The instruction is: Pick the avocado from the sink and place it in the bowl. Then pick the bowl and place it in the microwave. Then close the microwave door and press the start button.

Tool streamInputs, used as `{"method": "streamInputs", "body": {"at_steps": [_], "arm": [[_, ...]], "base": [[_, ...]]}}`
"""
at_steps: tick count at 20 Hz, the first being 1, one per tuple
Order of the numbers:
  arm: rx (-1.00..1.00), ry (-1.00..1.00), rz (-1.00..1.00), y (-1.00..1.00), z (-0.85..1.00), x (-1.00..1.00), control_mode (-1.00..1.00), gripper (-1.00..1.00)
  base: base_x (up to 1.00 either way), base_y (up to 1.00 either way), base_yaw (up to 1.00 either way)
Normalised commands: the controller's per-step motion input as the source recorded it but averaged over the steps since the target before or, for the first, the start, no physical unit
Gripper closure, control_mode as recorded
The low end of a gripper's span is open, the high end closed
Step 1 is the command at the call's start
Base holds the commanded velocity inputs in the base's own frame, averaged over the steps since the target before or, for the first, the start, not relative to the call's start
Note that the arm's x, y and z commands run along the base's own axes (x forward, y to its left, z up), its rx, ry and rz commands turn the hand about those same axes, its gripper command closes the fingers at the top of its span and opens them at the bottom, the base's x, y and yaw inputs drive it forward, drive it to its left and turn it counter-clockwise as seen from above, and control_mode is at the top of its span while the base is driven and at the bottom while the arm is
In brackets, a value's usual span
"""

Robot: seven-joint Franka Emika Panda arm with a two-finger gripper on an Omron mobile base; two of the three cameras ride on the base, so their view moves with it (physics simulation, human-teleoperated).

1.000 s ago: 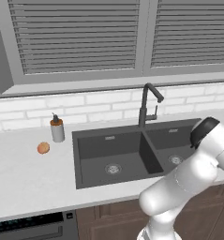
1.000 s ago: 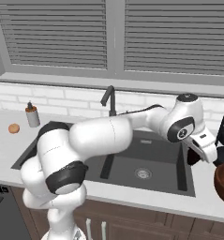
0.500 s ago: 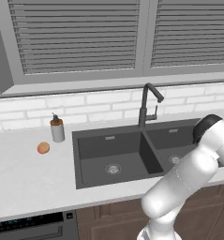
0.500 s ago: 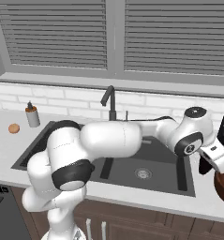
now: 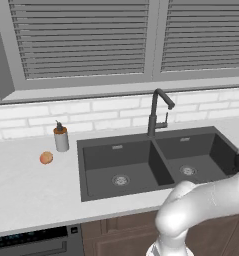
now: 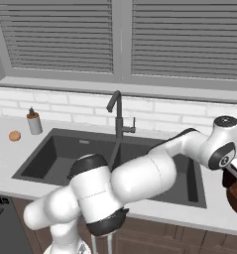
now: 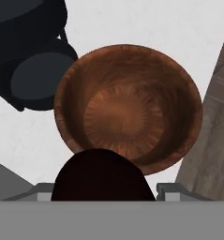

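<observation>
Avocado (image 7: 103, 176) is the dark, near-black fruit that sits right at the hand (image 6: 234, 172), close up at the bottom of the hand view. The finger tips show on either side of it. And it hangs in the air over the bowl (image 7: 132, 112), so I think the hand is pinching it with its fingers set wide around it. The hand holds it there because the reddish-brown bowl is right under it. I think the fruit sits a bit toward the near rim and not over the middle, so a small move forward may help before letting go. The bowl stands upright on the white bench (image 5: 21, 185) with nothing in it, ready to catch the fruit. Just beyond the bowl, away from the hand, are some black round things, and I cannot tell what they are. The sink (image 5: 98, 155) is off to one side of the hand, with no fruit left in it. Far from the hand, past the sink, are the orange fruit (image 5: 46, 158) and the soap bottle (image 5: 61, 138), near each other on the bench. Counting now: one avocado, one bowl, one sink with two basins, two round drains (image 5: 120, 180), one black faucet (image 5: 153, 112), one orange fruit and one soap bottle.
</observation>
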Motion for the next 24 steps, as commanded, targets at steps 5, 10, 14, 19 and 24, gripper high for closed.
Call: {"method": "streamInputs", "body": {"at_steps": [5,10,14,19,24], "arm": [[0.0,0.0,0.0,-0.11,-0.33,0.12,-1.0,1.0],[0.0,-0.01,0.0,-0.26,-0.3,0.04,-1.0,1.0],[0.0,-0.02,0.0,-0.33,-0.23,0.0,-1.0,1.0],[0.0,-0.01,0.0,-0.14,-0.36,0.11,-1.0,1.0],[0.0,0.0,0.0,0.0,-0.4,0.25,-1.0,-1.0]], "base": [[0.0,0.0,0.0],[0.0,0.0,0.0],[0.0,0.0,0.0],[0.0,0.0,0.0],[0.0,0.0,0.0]]}}
